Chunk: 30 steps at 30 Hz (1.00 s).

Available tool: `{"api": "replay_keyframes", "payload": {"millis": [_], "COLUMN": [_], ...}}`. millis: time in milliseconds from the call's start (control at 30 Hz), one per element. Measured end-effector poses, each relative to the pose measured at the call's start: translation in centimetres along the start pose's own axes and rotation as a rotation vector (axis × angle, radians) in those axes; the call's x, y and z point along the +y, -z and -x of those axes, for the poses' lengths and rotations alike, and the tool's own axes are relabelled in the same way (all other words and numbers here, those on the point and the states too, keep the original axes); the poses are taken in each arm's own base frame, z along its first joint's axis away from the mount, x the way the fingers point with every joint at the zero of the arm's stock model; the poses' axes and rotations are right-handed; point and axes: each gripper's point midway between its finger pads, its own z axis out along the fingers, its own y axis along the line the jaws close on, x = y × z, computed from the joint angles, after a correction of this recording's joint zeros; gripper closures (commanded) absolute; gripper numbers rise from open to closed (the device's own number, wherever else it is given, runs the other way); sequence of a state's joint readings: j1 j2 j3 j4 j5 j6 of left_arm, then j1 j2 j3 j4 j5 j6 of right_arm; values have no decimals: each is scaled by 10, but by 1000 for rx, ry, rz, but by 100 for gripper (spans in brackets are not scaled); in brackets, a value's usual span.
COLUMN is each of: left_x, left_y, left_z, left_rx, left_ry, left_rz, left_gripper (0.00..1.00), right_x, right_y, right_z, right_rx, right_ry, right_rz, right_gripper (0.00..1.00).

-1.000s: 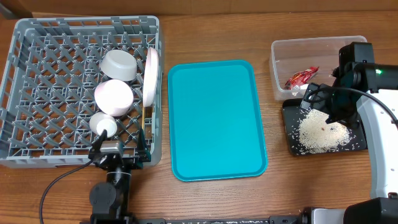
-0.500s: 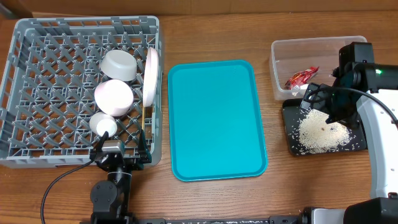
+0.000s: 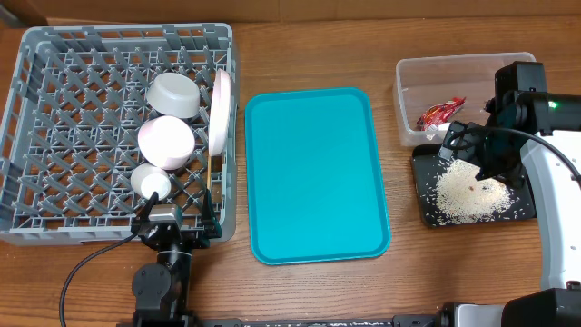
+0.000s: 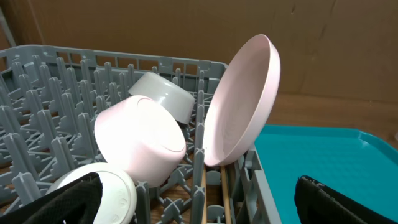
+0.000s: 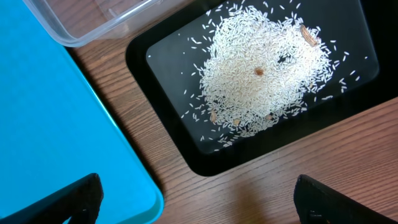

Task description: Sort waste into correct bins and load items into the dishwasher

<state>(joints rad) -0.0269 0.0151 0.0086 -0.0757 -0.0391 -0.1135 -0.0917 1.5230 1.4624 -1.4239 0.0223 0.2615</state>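
On the left, your rack (image 3: 36,136) holds the plate (image 3: 221,104) on its edge between pegs, so it will not fall. On the right, the wrapper (image 3: 440,112) lies in the clear tub (image 3: 408,77) and the rice (image 3: 467,191) in the black tray (image 3: 427,218), each kind apart. Your left gripper (image 3: 178,223) and right gripper (image 3: 474,150) are spread wide, holding nothing.

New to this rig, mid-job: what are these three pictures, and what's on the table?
Two robot arms work at a table. The wide picture looks down from above; the other two come from a camera on each wrist. The left tool is open at the grey dish rack, which holds a grey bowl, a pinkish-white bowl, a white cup, a plate on edge and chopsticks. The right tool is open near the black tray with its heap of rice. A red wrapper lies in the clear tub; a teal tray sits between. Neither tool holds anything.
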Motion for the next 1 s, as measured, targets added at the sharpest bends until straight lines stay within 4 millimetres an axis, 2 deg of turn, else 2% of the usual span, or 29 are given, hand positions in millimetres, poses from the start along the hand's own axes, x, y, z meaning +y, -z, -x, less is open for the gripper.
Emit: {"api": "replay_keyframes", "payload": {"millis": [200, 333, 467, 600, 700, 800, 1000], "left_x": [0, 0, 0, 0, 0, 0, 0], "left_y": [0, 0, 0, 0, 0, 0, 0], "left_z": [0, 0, 0, 0, 0, 0, 0], "left_rx": [0, 0, 0, 0, 0, 0, 0], "left_ry": [0, 0, 0, 0, 0, 0, 0], "left_rz": [0, 0, 0, 0, 0, 0, 0], "left_gripper": [0, 0, 0, 0, 0, 0, 0], "right_x": [0, -1, -1, 8, 18, 27, 31], "right_y": [2, 17, 45, 79, 112, 159, 205], "right_z": [0, -2, -7, 3, 14, 24, 11], "right_rx": [-6, -58, -157, -338, -506, -730, -982], "right_ry": [0, 0, 2, 19, 36, 50, 94], "right_rz": [3, 20, 62, 132, 204, 295, 402], "right_gripper": [0, 0, 0, 0, 0, 0, 0]}}
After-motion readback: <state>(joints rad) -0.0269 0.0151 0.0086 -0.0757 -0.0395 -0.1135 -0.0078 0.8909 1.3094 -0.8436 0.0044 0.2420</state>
